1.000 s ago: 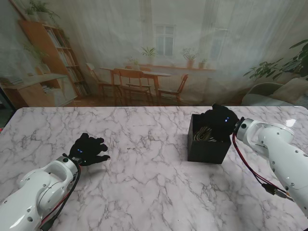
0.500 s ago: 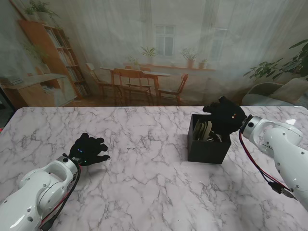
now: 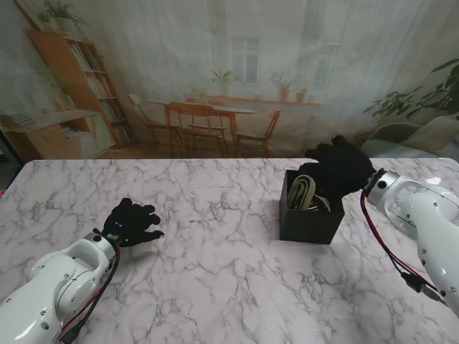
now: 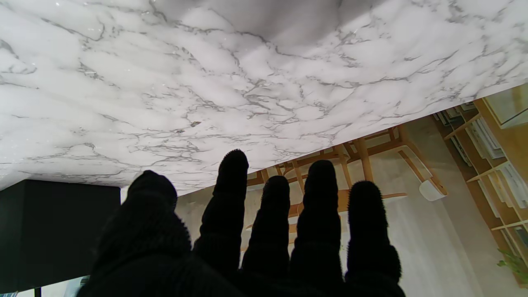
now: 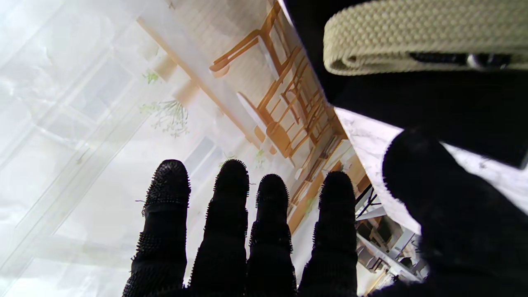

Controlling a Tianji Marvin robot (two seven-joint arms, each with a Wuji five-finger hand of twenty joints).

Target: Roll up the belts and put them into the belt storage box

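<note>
One box: the black belt storage box [image 3: 310, 215] stands on the right half of the bench [image 3: 215, 272], just in front of the right hand, its top open.
Belts: rolled belts [image 3: 305, 193] lie inside the box; the right wrist view shows a pale woven belt [image 5: 416, 41] coiled against the dark wall.
Right hand: the right hand [image 3: 337, 172] hangs over the far right rim of the box, fingers [image 5: 231, 214] straight and spread, holding nothing; whether it brushes the rim I cannot tell.
Left hand: the left hand [image 3: 129, 223] is low over the bench, well apart from the box, fingers [image 4: 317, 206] splayed and empty.
Room: bare marble lies all round the left hand and between it and the box.
Edges: the far bench edge runs close behind the box and the right hand.
</note>
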